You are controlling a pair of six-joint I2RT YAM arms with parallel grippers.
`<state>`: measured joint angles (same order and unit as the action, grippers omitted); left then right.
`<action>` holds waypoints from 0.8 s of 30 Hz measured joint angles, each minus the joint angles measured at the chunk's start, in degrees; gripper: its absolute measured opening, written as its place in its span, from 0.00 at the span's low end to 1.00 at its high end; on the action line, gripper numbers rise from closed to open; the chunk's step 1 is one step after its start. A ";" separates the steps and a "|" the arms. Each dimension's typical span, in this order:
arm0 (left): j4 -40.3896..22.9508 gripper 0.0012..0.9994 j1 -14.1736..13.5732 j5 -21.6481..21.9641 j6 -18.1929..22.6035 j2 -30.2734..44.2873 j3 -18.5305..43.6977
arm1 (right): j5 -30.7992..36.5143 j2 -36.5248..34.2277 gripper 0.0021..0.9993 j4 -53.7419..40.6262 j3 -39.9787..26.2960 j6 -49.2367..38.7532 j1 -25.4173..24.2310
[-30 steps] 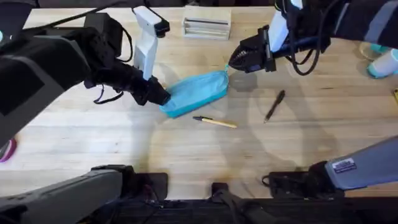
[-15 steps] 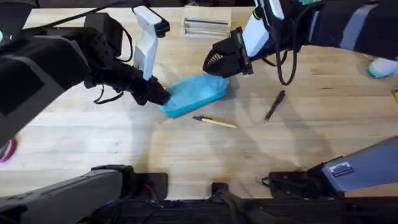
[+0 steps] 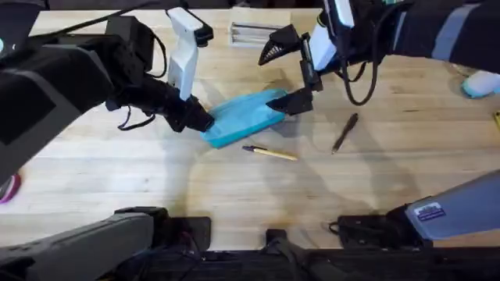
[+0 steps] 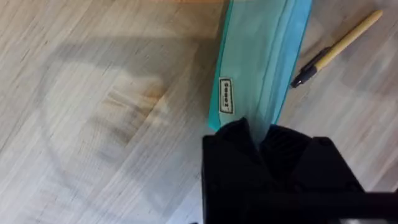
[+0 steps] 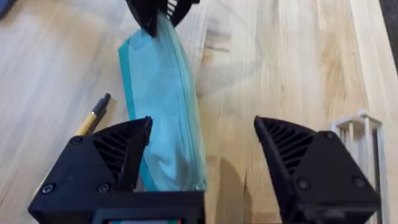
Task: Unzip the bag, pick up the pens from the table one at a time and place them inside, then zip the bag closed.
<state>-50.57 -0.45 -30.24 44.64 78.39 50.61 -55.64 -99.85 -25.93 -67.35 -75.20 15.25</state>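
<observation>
1. My left claw (image 3: 201, 122) pinches the near end of the bag (image 3: 244, 115), which lies on the bench (image 3: 156, 179).
2. My right claw (image 3: 287, 72) hangs spread over the bag's far end.
3. Both pens, tan (image 3: 270, 153) and dark (image 3: 344, 133), lie on the bench; filling and zipping remain.
</observation>
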 joint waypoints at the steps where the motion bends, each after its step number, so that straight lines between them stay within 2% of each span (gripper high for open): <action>1: 0.00 0.04 0.00 0.00 0.00 0.00 0.00 | 0.76 0.00 1.00 -0.04 0.00 0.01 -0.02; 6: 0.01 0.04 0.00 -0.01 0.00 0.00 0.00 | 3.18 0.00 1.00 0.22 0.00 4.38 -0.59; 10: 0.00 0.04 0.00 0.00 0.00 -0.02 0.00 | 3.66 0.00 1.00 0.09 -0.15 10.05 -3.62; 17: 0.02 0.04 0.00 0.00 0.00 0.00 0.00 | -1.24 0.00 1.00 0.28 -2.36 14.10 -11.45; 24: 0.02 0.04 0.00 0.00 0.00 0.00 0.00 | -3.15 -1.18 1.00 -1.00 -2.60 14.84 -12.09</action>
<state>-50.54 -0.45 -30.24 44.64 78.39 50.61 -58.79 -101.03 -26.93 -69.95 -60.36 3.16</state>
